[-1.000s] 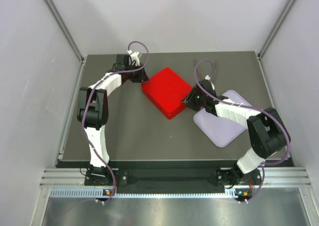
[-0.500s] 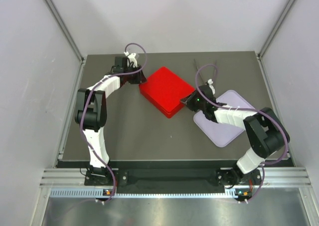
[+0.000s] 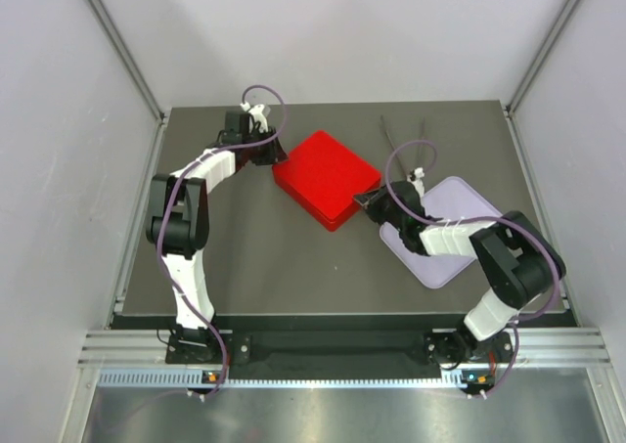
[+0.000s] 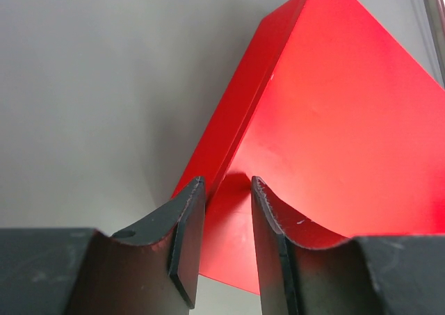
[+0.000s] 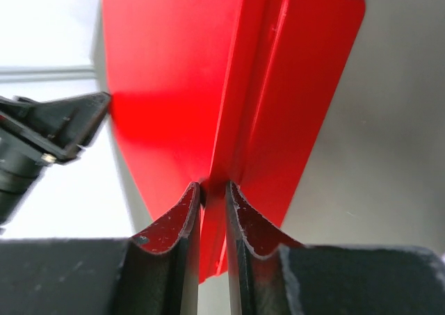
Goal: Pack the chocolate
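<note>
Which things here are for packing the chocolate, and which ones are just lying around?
For the job:
- red box, lid down
- left gripper, fingers either side of the box's corner
- right gripper, pinching the box's thin edge
- no chocolate shows in any view

Just lying about:
- lilac board, under the right arm
- thin dark tongs-like tool at the table's far side
</note>
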Motion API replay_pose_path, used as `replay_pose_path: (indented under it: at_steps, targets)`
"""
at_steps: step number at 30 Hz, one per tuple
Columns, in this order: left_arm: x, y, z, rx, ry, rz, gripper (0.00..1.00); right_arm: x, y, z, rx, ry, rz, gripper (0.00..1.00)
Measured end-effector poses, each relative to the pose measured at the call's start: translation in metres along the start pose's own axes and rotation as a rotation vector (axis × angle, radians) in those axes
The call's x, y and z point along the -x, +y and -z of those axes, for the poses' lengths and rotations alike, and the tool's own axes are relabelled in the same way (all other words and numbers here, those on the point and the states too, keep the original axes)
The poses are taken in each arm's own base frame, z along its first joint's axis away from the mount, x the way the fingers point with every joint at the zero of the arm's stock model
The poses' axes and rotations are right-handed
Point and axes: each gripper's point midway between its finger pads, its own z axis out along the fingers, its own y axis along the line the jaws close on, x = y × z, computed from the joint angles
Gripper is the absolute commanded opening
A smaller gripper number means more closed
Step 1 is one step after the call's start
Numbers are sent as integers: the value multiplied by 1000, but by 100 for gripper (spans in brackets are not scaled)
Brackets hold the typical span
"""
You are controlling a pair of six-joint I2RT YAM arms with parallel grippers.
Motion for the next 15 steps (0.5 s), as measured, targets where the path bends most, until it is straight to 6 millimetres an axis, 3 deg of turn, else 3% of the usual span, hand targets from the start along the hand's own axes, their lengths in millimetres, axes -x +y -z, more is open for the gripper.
replay_pose_path:
  at_steps: [11,15]
  targets:
    - [0,4,2,24,-15,23,38,-5,-3,-4,84,-7,-165,1]
    - [-1,2,3,21,-12,29,40,-4,-4,-1,74,-7,-161,20]
